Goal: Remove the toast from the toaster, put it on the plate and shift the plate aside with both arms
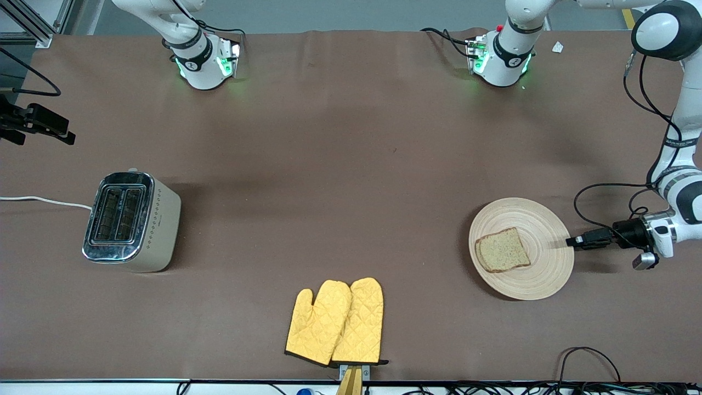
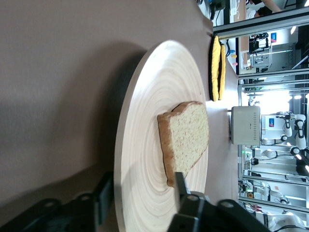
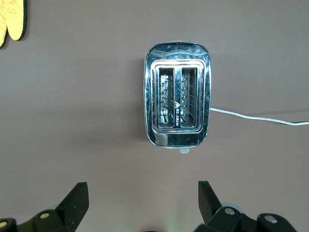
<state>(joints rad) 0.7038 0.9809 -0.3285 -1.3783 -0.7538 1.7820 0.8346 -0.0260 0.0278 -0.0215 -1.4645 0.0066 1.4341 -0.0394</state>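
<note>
The toast (image 1: 503, 250) lies on the plate (image 1: 540, 285) at the table's left-arm end, so the left gripper (image 1: 570, 241), fingers released astride the rim, should back off level; right gripper (image 3: 140, 200) hangs spread over the toaster (image 3: 177, 107).

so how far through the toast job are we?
Done: the toaster slots are empty and the toast lies on the plate. In hand: the left gripper is at the plate's rim, jaws open astride it. The right gripper waits open above the toaster. Left: possibly only backing the left gripper off.
</note>
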